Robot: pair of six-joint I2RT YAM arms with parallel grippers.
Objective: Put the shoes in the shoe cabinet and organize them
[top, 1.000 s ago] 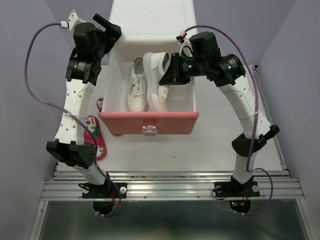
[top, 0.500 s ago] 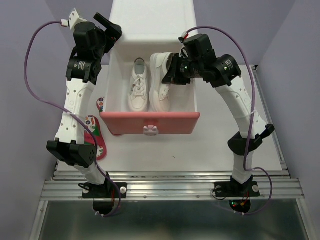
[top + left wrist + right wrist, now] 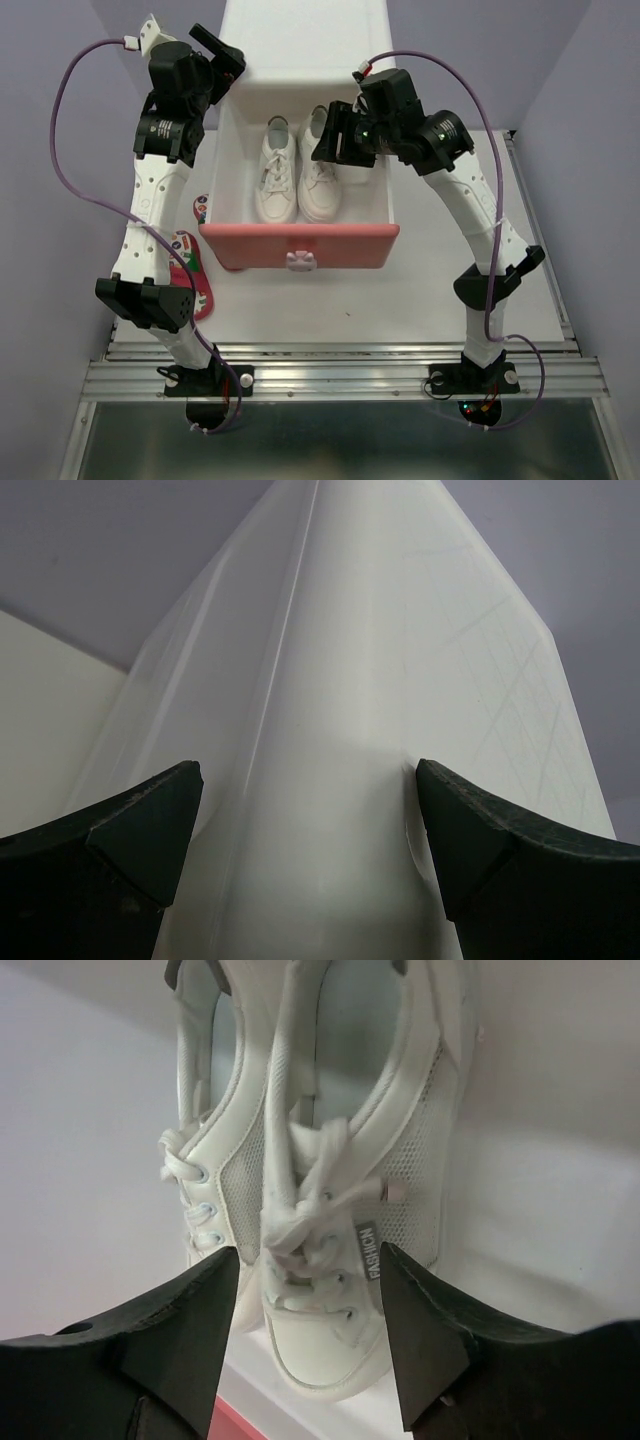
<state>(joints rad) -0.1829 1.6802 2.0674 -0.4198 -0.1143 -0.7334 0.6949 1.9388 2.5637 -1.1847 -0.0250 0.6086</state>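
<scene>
The shoe cabinet (image 3: 300,40) stands at the back with its pink-fronted drawer (image 3: 298,245) pulled out. Two white sneakers lie side by side in the drawer, toes toward the pink front: the left one (image 3: 275,178) and the right one (image 3: 320,190). My right gripper (image 3: 330,138) hovers over the right sneaker's heel, open; in the right wrist view its fingers flank that sneaker (image 3: 335,1190) without touching it, the other sneaker (image 3: 200,1200) beside. My left gripper (image 3: 220,55) is open at the cabinet's top left corner (image 3: 350,710), holding nothing. Two red sandals (image 3: 190,275) (image 3: 201,208) lie on the table left of the drawer.
The left arm partly covers the sandals. The drawer's white walls (image 3: 540,1190) close in the sneakers on both sides. White table (image 3: 420,300) extends in front of the drawer and to its right. Purple walls surround the table.
The right gripper set the tilted right sneaker down flat beside the other one and opened. The left arm has stayed put.
</scene>
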